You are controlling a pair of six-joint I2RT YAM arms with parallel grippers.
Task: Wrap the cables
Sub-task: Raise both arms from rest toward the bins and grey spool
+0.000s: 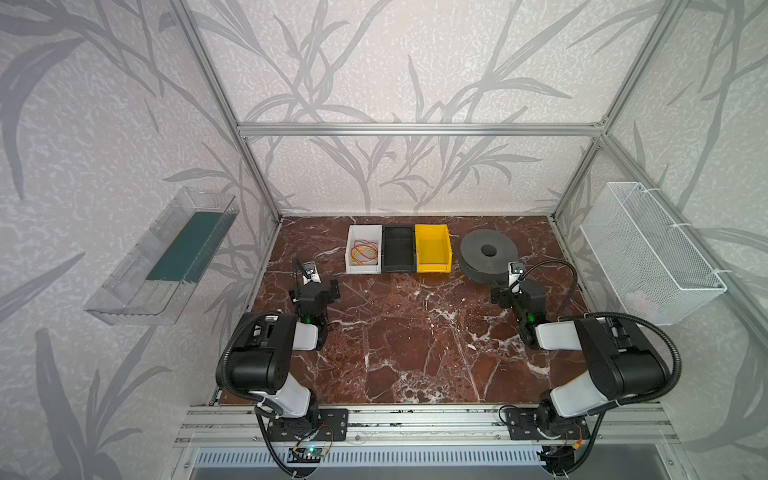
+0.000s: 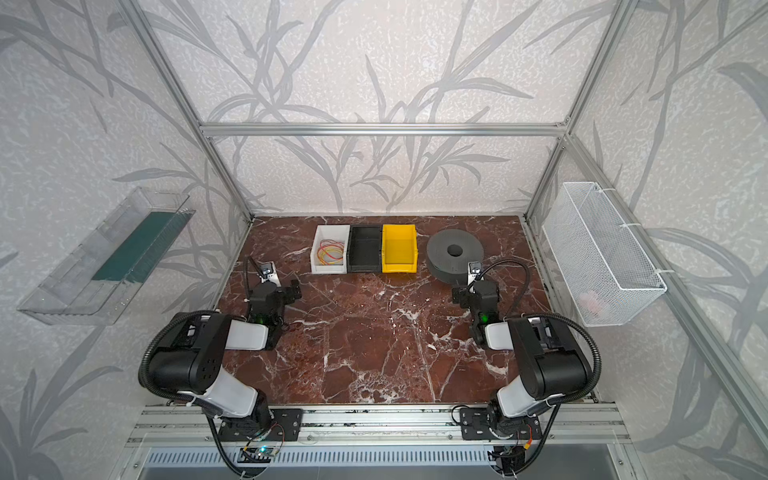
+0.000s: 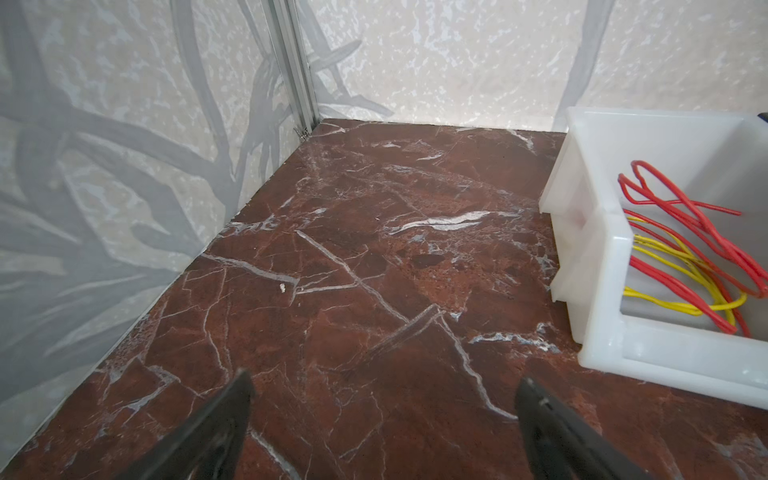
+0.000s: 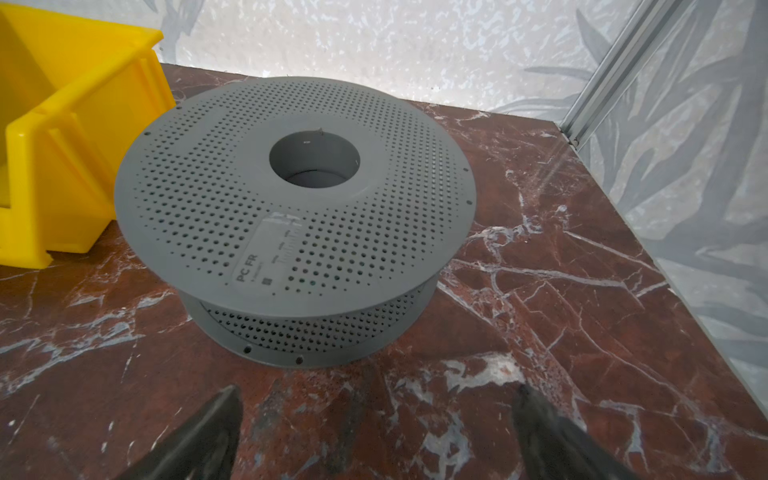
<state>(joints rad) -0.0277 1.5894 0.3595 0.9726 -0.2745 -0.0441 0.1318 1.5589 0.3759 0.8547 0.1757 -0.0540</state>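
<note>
Brown marble table (image 1: 395, 332), white box (image 1: 364, 269) at its back. Red and yellow cables (image 1: 365, 252) curled loose inside that box. Nearest: left pincer (image 3: 384, 380), wide open, empty, box further back and toward the middle. Right pincer (image 4: 378, 390) open too, empty, facing grey spool (image 4: 291, 208).

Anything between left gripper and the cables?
Only the white bin itself. The cables lie inside it, so its walls stand between them and the open left gripper. The bin top is open, and nothing else visible is in between.
</note>
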